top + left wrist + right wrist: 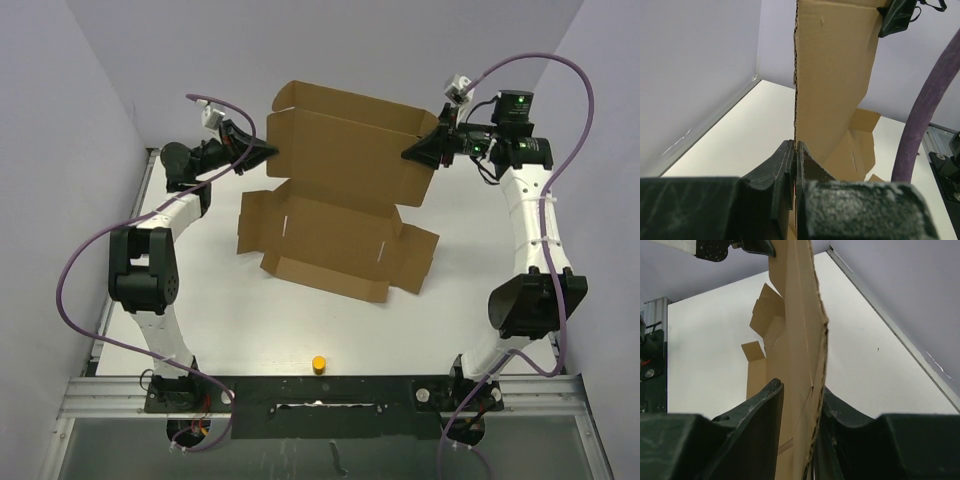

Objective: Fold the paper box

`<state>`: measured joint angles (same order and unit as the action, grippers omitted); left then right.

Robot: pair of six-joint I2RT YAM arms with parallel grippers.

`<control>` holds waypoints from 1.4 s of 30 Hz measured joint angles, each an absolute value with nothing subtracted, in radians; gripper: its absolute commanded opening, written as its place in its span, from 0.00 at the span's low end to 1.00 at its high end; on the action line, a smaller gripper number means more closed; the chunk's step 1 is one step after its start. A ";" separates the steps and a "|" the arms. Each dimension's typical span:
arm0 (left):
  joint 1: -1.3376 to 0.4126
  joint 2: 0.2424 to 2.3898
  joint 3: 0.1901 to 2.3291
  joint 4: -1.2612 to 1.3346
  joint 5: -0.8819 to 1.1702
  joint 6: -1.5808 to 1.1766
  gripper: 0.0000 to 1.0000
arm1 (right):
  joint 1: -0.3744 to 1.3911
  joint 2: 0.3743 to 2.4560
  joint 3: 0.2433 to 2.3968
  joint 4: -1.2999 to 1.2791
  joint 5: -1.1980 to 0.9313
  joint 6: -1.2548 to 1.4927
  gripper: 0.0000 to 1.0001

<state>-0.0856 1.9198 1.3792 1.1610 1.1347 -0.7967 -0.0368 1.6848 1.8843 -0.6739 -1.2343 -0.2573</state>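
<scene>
The paper box [340, 240] is a brown die-cut cardboard sheet lying mid-table, with its rear panel [345, 145] lifted off the surface. My left gripper [268, 150] is shut on that panel's left edge; in the left wrist view its fingertips [796, 145] pinch the thin cardboard edge [832, 75]. My right gripper [412, 152] is at the panel's right edge. In the right wrist view its jaws [802, 387] stand apart around the cardboard [797, 330]: the right finger touches the edge, while the left finger is clear of it.
A small yellow cylinder [319, 363] stands near the table's front edge. White walls enclose the table at left, back and right. Purple cables [80, 270] loop beside both arms. A black and aluminium rail [320, 395] runs along the near edge.
</scene>
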 measured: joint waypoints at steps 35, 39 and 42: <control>-0.834 0.894 0.911 -0.367 0.198 -0.519 0.63 | -0.045 1.677 1.998 -0.726 -1.192 -0.308 0.00; -1.033 1.124 1.056 -0.709 0.028 -0.649 0.65 | -0.045 1.677 1.961 -0.711 -1.187 -0.292 0.00; -1.128 1.312 1.152 -0.862 -0.043 -0.720 0.65 | -0.045 1.677 1.938 -0.701 -1.184 -0.281 0.00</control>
<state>-1.1278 1.3117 1.1522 -0.8623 -0.0429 -0.7204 -0.0452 1.6772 1.9385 -0.7010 -1.1843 -0.2806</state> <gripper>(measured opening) 0.647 0.038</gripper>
